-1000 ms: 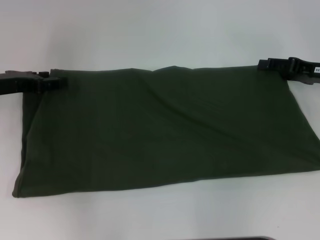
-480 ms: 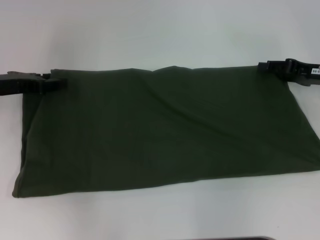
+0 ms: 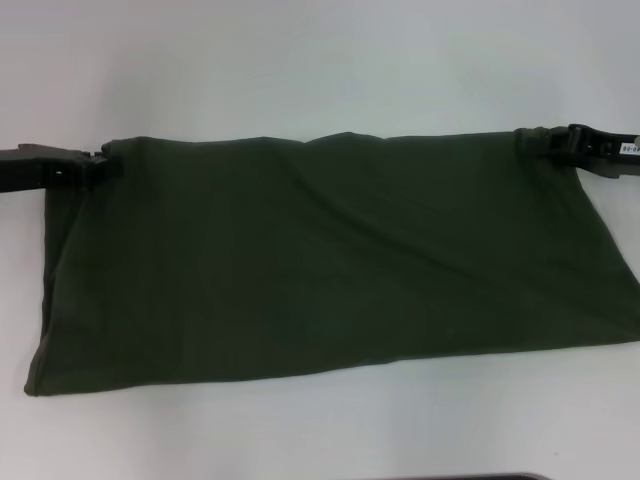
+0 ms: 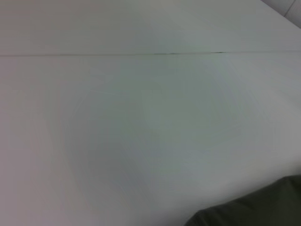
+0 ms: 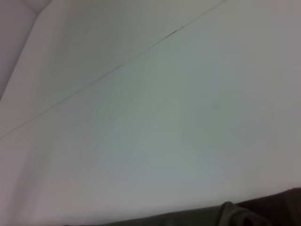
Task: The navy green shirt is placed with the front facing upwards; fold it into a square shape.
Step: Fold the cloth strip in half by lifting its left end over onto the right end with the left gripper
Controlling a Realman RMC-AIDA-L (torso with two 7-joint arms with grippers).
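The navy green shirt lies on the white table as a wide folded rectangle with plain green cloth up; no lettering or neck shows. My left gripper is at the shirt's far left corner, touching its edge. My right gripper is at the far right corner, where the cloth is bunched up at it. The left wrist view shows only a bit of the shirt at its lower edge. The right wrist view shows a puckered fold of the shirt.
The white table stretches beyond the shirt, with a thin seam line across it. The shirt's right end reaches the edge of the head view. A dark object shows at the table's near edge.
Both grippers have closed further and moved slightly inward, the left one to the right and the right one to the left. The shirt's far right corner has bunched up at the right gripper.
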